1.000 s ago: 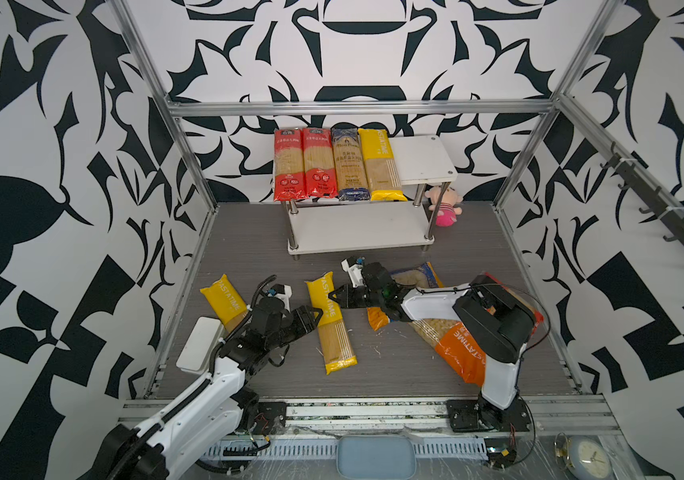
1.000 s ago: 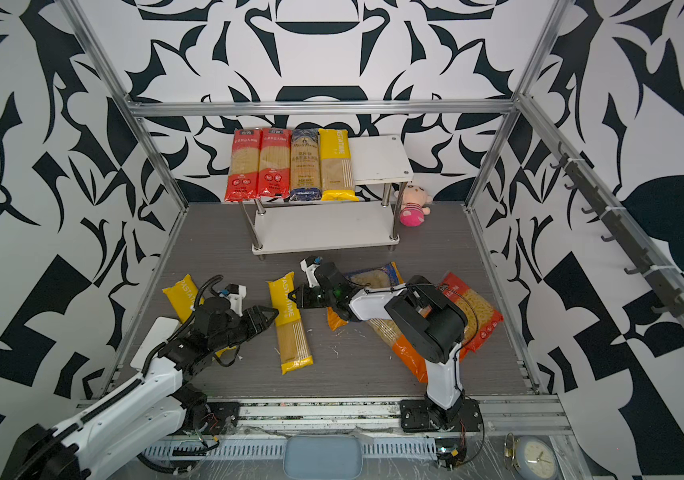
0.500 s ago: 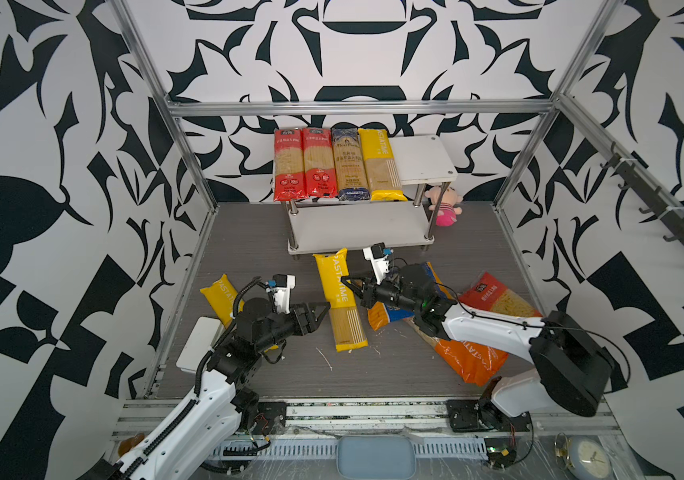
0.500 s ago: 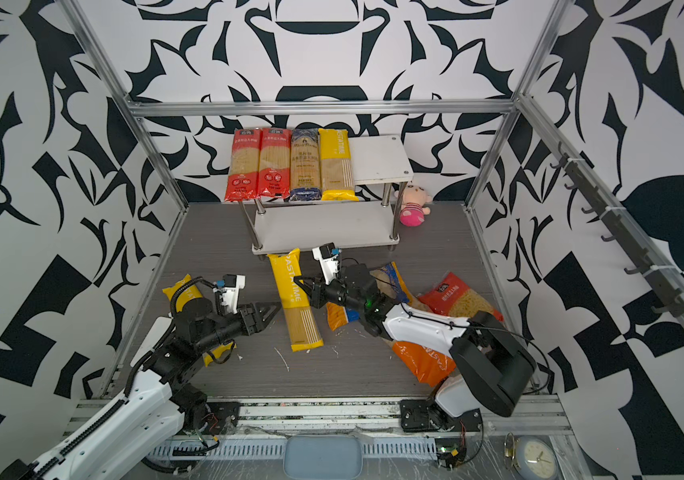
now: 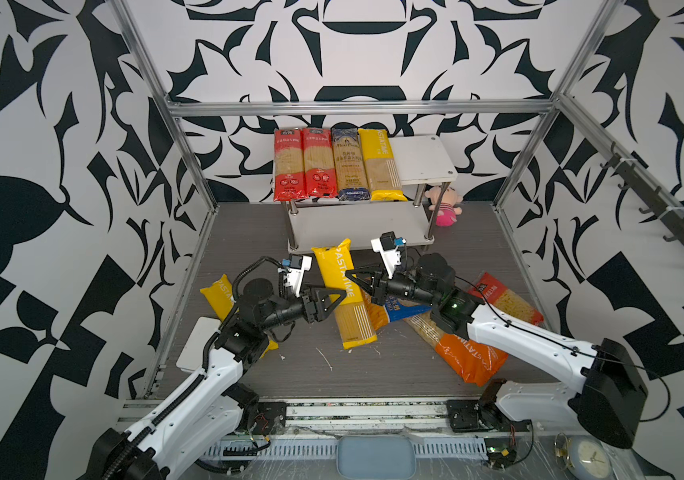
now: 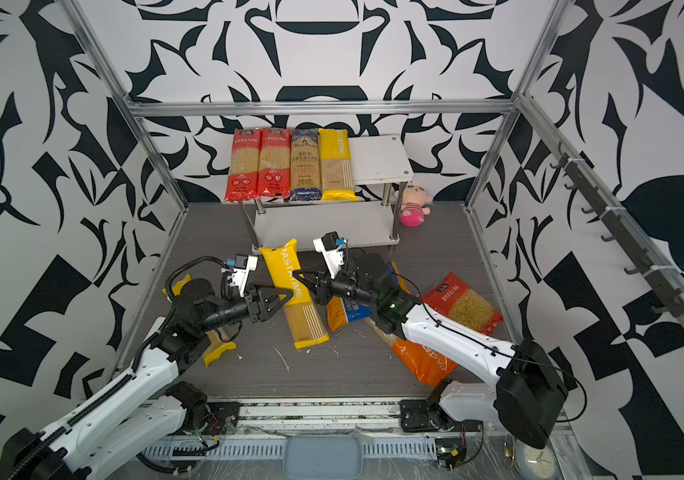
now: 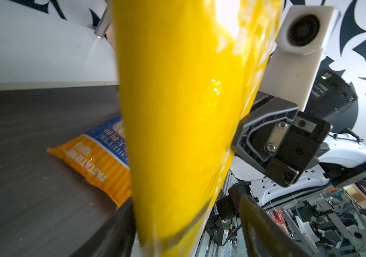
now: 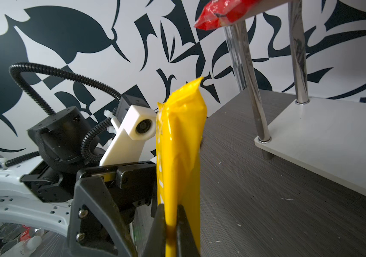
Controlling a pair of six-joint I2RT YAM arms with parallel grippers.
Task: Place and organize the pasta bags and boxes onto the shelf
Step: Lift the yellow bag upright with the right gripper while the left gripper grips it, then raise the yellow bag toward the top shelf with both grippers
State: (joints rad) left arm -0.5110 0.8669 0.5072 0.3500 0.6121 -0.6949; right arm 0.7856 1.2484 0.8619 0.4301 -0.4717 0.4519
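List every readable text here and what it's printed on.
"PASTATIME": held long yellow plastic spaghetti pack
"PASTATIME": shelved yellow spaghetti pack on the white two-tier shelf
"PASTATIME": blue-and-orange plastic pasta bag, left wrist view
"PASTATIME": orange plastic pasta bag
Two red spaghetti packs, dark blue spaghetti pack: print too small to read.

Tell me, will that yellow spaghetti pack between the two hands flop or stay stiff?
Probably stiff lengthwise: the yellow spaghetti pack looks straight though the right hand pinches only its edge. Its glossy film looks slippery, so it may slide.
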